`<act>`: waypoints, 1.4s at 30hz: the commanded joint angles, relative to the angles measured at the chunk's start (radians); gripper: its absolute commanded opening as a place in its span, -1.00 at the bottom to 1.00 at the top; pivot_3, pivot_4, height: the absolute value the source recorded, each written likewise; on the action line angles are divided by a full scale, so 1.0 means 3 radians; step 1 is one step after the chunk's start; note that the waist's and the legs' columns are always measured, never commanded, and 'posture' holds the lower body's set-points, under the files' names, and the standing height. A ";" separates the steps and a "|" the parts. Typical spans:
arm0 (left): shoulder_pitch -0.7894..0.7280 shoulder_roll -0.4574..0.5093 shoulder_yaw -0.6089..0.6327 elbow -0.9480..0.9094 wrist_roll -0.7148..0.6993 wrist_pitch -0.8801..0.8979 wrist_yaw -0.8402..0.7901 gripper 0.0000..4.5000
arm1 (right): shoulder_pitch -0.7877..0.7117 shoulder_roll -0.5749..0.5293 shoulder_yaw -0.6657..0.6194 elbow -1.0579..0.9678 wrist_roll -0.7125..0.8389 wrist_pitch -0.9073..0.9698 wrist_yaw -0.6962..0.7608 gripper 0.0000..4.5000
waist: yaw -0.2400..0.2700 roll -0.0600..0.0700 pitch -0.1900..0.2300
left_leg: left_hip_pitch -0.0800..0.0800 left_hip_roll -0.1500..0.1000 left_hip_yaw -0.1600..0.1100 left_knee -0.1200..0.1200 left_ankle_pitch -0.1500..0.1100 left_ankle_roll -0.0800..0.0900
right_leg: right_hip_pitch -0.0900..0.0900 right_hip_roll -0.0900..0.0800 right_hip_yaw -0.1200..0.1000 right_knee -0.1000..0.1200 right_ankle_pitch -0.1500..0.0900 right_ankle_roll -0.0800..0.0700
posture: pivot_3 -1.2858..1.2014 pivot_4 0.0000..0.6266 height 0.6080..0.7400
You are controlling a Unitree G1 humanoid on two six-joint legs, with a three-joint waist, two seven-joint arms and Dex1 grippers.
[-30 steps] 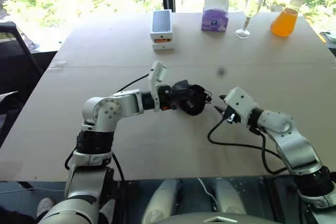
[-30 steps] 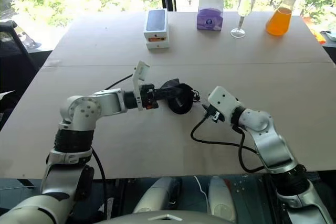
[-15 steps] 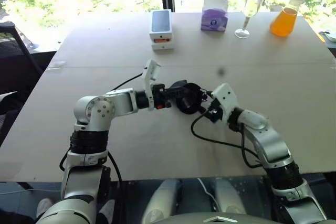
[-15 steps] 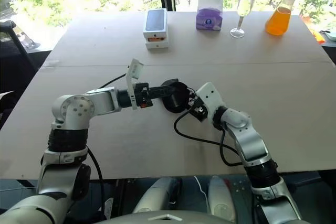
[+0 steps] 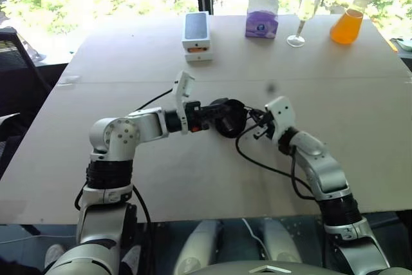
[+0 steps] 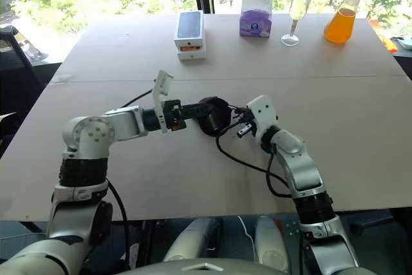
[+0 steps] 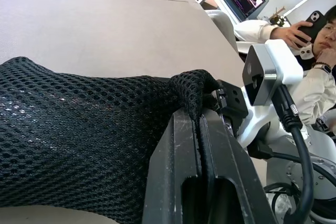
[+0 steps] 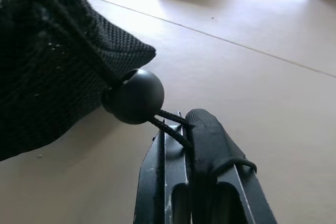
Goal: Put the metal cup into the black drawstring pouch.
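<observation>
The black drawstring pouch [image 5: 226, 118], of black mesh fabric, hangs above the middle of the table. My left gripper [image 7: 202, 124] is shut on the pouch's gathered rim and holds it up. A round black bead [image 8: 134, 96] sits on the drawstring cord [image 8: 170, 125] at the pouch's mouth. My right gripper [image 8: 181, 127] is shut on that cord just past the bead, on the pouch's right side [image 6: 237, 120]. The metal cup is out of view.
Along the far edge stand a white phone box [image 5: 197, 35], a purple tissue box [image 5: 262, 18], a wine glass [image 5: 304, 14] and a flask of orange liquid [image 5: 347, 22]. A seated person holding a phone [image 7: 315, 40] is off to the table's side.
My right gripper has moved in toward the pouch from the right and closed on the drawstring cord. The left gripper has kept the pouch in place.
</observation>
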 commanded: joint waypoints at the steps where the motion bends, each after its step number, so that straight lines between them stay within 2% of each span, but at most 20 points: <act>1: 0.0009 -0.0043 0.0133 -0.0229 -0.0140 -0.0049 -0.0039 -1.00 | -0.0027 -0.0174 -0.0168 -0.0326 -0.0211 -0.0128 -0.0207 -0.98 | 0.0003 0.0000 0.0000 | 0.0000 0.0000 0.0000 0.0000 0.0000 0.0000 | 0.0000 0.0000 0.0000 0.0000 0.0000 0.0000 | 0.03 -0.52 1.00; 3: 0.0011 -0.0042 0.0111 -0.0333 -0.0165 -0.0109 -0.0148 -1.00 | -0.0053 -0.0330 -0.0223 -0.0509 -0.0370 -0.0109 -0.0303 -0.98 | 0.0006 0.0001 0.0001 | -0.0001 0.0000 0.0000 0.0000 0.0000 0.0000 | -0.0001 0.0000 0.0000 0.0000 0.0000 0.0000 | 0.03 -0.52 1.00; 5: -0.0020 -0.0060 0.0077 -0.0439 -0.0143 -0.0220 -0.0210 -0.81 | -0.0096 -0.0444 -0.0285 -0.0708 -0.0472 -0.0039 -0.0366 -1.00 | 0.0007 0.0001 0.0001 | -0.0001 0.0000 0.0000 0.0000 0.0000 0.0000 | -0.0001 0.0000 0.0000 0.0000 0.0000 0.0000 | 0.03 -0.52 1.00; 7: -0.0070 -0.0014 -0.0082 -0.0557 0.0085 -0.0454 -0.0279 -0.53 | -0.0159 -0.0598 -0.0297 -0.0894 -0.0602 0.0044 -0.0360 -1.00 | 0.0003 0.0001 0.0001 | -0.0001 0.0000 0.0000 0.0000 0.0000 0.0000 | -0.0001 0.0000 0.0000 0.0000 0.0000 0.0000 | 0.03 -0.52 1.00; 9: -0.0106 0.0038 -0.0280 -0.0686 0.0393 -0.0798 -0.0363 -0.17 | -0.0225 -0.0726 -0.0289 -0.1032 -0.0712 0.0106 -0.0339 -1.00 | 0.0004 0.0001 0.0001 | 0.0000 0.0000 0.0002 -0.0001 0.0000 0.0000 | 0.0000 -0.0001 0.0001 0.0000 0.0000 0.0000 | 0.03 -0.52 1.00; 10: -0.0138 0.0030 -0.0307 -0.0716 0.0422 -0.0860 -0.0387 0.07 | -0.0258 -0.0784 -0.0280 -0.1081 -0.0770 0.0126 -0.0329 -1.00 | 0.0004 0.0001 0.0001 | 0.0000 0.0000 0.0002 -0.0001 0.0000 0.0000 | 0.0000 -0.0001 0.0001 -0.0001 0.0000 0.0000 | 0.03 -0.52 1.00; 11: -0.0236 -0.0005 -0.0326 -0.0716 0.0437 -0.0890 -0.0368 0.20 | -0.0317 -0.0868 -0.0255 -0.1147 -0.0834 0.0151 -0.0282 -1.00 | 0.0007 0.0001 0.0001 | 0.0001 0.0000 0.0003 -0.0002 0.0000 0.0000 | 0.0001 -0.0001 0.0002 0.0000 0.0000 0.0000 | 0.03 -0.52 1.00; 16: -0.0763 -0.0229 -0.0454 -0.0485 0.0596 -0.0963 -0.0241 0.20 | -0.0630 -0.1162 -0.0095 -0.1394 -0.1059 0.0254 -0.0020 -1.00 | 0.0032 0.0001 0.0001 | -0.0004 0.0000 0.0002 0.0000 0.0000 0.0000 | 0.0001 -0.0001 -0.0002 -0.0005 0.0000 0.0000 | 0.03 -0.52 1.00; 22: -0.1057 -0.0325 -0.0483 -0.0203 0.0672 -0.0973 -0.0371 0.20 | -0.0836 -0.1248 -0.0021 -0.1517 -0.1151 0.0358 0.0146 -1.00 | 0.0010 0.0001 0.0001 | -0.0004 0.0000 0.0001 -0.0006 0.0000 0.0000 | 0.0003 -0.0001 -0.0001 -0.0012 0.0000 0.0000 | 0.03 -0.52 1.00; 33: -0.1165 -0.0529 -0.0665 0.0109 0.0963 -0.1309 -0.0580 0.20 | -0.0956 -0.1210 0.0051 -0.1615 -0.1202 0.0392 0.0281 -1.00 | 0.0012 0.0001 0.0001 | -0.0007 0.0000 0.0000 -0.0006 0.0000 0.0000 | 0.0003 -0.0002 -0.0003 -0.0017 0.0000 0.0001 | 0.03 -0.52 1.00; 42: -0.1227 -0.0620 -0.0618 0.0227 0.1041 -0.1377 -0.0605 0.20 | -0.0958 -0.1196 0.0080 -0.1638 -0.1237 0.0400 0.0358 -1.00 | 0.0013 0.0001 0.0001 | -0.0007 0.0000 0.0000 -0.0005 0.0000 0.0000 | 0.0003 -0.0001 -0.0003 -0.0017 0.0000 0.0001 | 0.03 -0.52 1.00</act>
